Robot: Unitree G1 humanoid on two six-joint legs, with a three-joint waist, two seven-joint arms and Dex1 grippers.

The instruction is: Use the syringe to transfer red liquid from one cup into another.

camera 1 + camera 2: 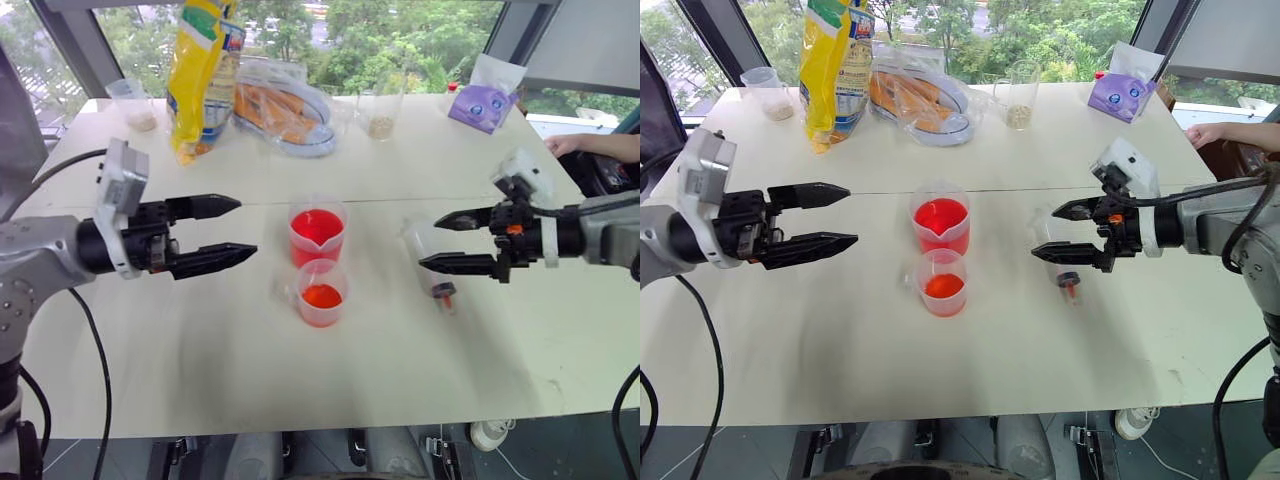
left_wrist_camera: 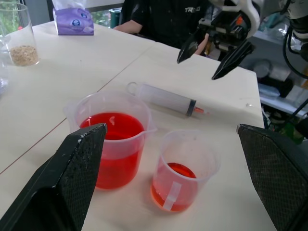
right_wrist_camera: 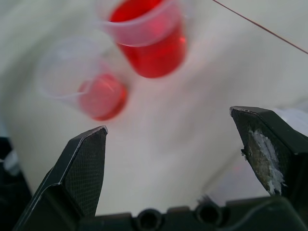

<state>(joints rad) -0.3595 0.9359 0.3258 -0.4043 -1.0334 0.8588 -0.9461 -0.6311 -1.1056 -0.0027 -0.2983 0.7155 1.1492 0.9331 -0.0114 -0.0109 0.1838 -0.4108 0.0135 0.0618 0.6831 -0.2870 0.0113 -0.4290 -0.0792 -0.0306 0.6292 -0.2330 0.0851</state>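
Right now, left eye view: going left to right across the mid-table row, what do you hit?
Left end effector → taller cup of red liquid → syringe lying on the table → right end effector, open above the syringe. The smaller cup overlaps the taller one sideways, so it is left out.

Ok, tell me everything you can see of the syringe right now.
The syringe is a wide clear plastic barrel with a dark plunger seal near its small orange-red tip. It lies flat on the table, beside the two cups, held by nothing. The open right gripper hovers well above it. The barrel looks empty.
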